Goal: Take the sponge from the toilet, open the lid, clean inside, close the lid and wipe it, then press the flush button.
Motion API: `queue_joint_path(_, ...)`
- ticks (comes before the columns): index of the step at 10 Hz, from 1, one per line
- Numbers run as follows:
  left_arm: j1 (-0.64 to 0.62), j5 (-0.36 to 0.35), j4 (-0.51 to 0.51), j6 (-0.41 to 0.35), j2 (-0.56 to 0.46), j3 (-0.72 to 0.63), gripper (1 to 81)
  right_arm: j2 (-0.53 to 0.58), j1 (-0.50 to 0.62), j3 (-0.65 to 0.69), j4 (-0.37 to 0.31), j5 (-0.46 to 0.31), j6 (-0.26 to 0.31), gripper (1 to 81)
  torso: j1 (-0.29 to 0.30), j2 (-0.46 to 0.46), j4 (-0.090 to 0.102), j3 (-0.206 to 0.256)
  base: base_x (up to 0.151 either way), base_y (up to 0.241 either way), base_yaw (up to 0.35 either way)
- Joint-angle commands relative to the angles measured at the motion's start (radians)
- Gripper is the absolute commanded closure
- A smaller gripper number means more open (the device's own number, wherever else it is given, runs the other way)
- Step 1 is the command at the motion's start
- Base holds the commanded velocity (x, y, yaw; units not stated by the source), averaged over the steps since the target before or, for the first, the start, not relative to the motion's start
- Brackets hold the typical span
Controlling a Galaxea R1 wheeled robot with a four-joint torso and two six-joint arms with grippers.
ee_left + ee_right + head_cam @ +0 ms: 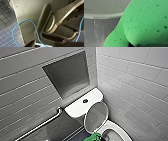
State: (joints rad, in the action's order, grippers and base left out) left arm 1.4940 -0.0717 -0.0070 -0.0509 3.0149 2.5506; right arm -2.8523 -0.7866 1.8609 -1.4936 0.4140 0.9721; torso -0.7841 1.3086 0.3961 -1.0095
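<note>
Grey-tiled bathroom walls (135, 84) are boxing in the toilet (117, 128); its lid (96, 115) is standing open in front of the tank (80, 107), baring the bowl (109, 134). Right gripper (97, 138) is clenching the sponge (91, 137) at the bowl's near rim, probably for scrubbing inside.

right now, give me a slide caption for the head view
Tiled corner: toilet with lid up in front of the tank, green sponge at its rim.
</note>
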Motion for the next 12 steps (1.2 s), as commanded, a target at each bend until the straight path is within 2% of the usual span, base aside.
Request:
queue_joint_path(1, 0.018, 0.082, 0.002, -0.003, -0.019, 0.002, 1.0, 0.106, 0.079, -0.192, 0.033, 0.078, 0.017, 81.1, 0.000, 0.000, 0.000, 0.000, 0.000, 0.000, 0.000)
queue_joint_path(6, 0.018, 0.084, 0.001, -0.003, -0.022, -0.001, 1.0, 0.034, 0.031, -0.002, 0.042, 0.031, 0.019, 81.1, 0.000, 0.000, 0.000, 0.000, 0.000, 0.000, 0.000)
queue_joint_path(8, 0.018, 0.084, -0.001, -0.003, -0.025, -0.001, 1.0, -0.020, 0.008, 0.154, 0.044, 0.004, 0.019, 81.1, 0.000, 0.000, 0.000, 0.000, 0.000, 0.000, 0.000)
queue_joint_path(10, 0.019, 0.084, -0.004, -0.001, -0.026, -0.003, 1.0, -0.069, 0.031, 0.328, 0.044, -0.127, 0.017, 81.1, 0.000, 0.000, 0.000, 0.000, 0.000, 0.000, 0.000)
queue_joint_path(11, 0.019, 0.084, -0.005, -0.001, -0.026, -0.001, 1.0, -0.078, 0.040, 0.352, 0.041, -0.153, 0.016, 81.1, 0.000, 0.000, 0.000, 0.000, 0.000, 0.000, 0.000)
queue_joint_path(12, 0.019, 0.084, -0.007, -0.001, -0.026, -0.001, 1.0, -0.072, 0.029, 0.322, 0.047, -0.152, 0.019, 81.1, 0.000, 0.000, 0.000, 0.000, 0.000, 0.000, 0.000)
